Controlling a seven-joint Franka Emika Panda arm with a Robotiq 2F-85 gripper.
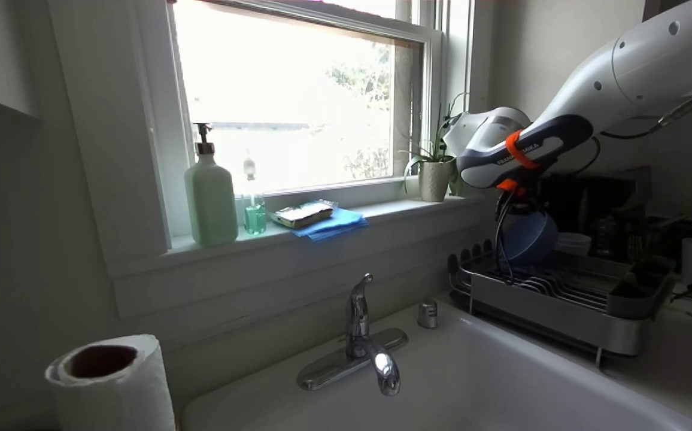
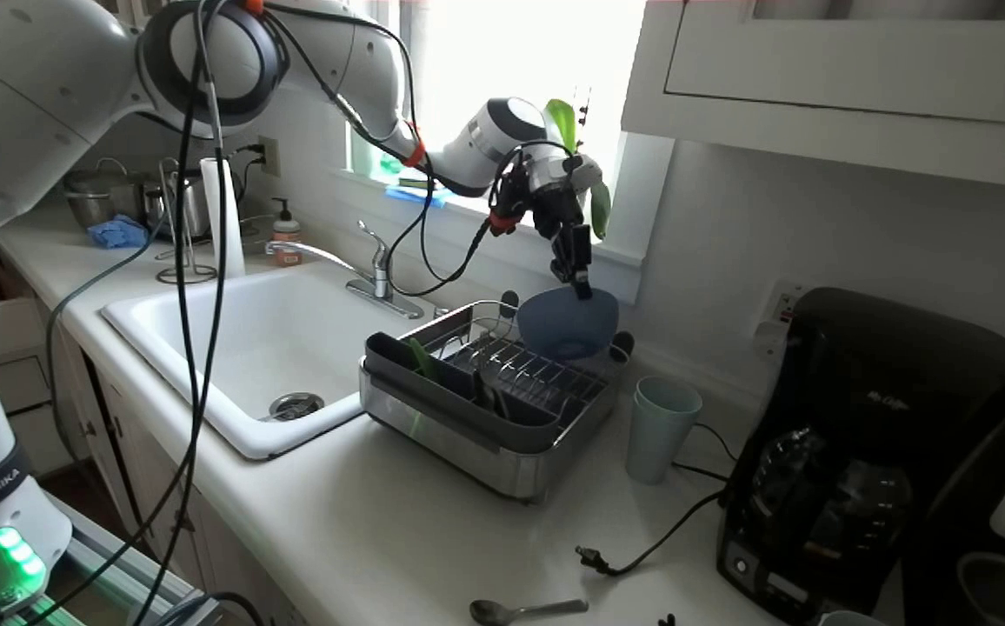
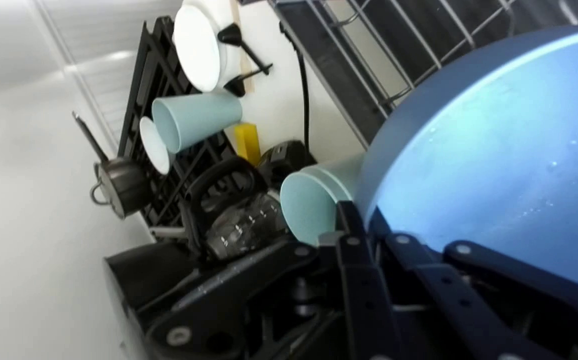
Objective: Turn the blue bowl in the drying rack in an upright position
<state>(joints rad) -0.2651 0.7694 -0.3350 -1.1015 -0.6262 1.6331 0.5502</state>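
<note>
Blue and tipped, the bowl (image 1: 536, 238) is over the rack (image 1: 552, 307) in an exterior view. In an exterior view, the gripper (image 2: 583, 290) pinches the bowl's rim, and cups (image 2: 657, 443) stand beside the rack. In the wrist view, the rim is between the fingertips (image 3: 350, 216).

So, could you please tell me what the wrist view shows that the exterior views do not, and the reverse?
Only the wrist view shows the droplets inside the blue bowl and a yellow object.

Only the exterior views show the sink, the faucet, the window and the paper towel roll, each visible in both.

Common to all are the end effector at the bowl's rim and the drying rack.
</note>
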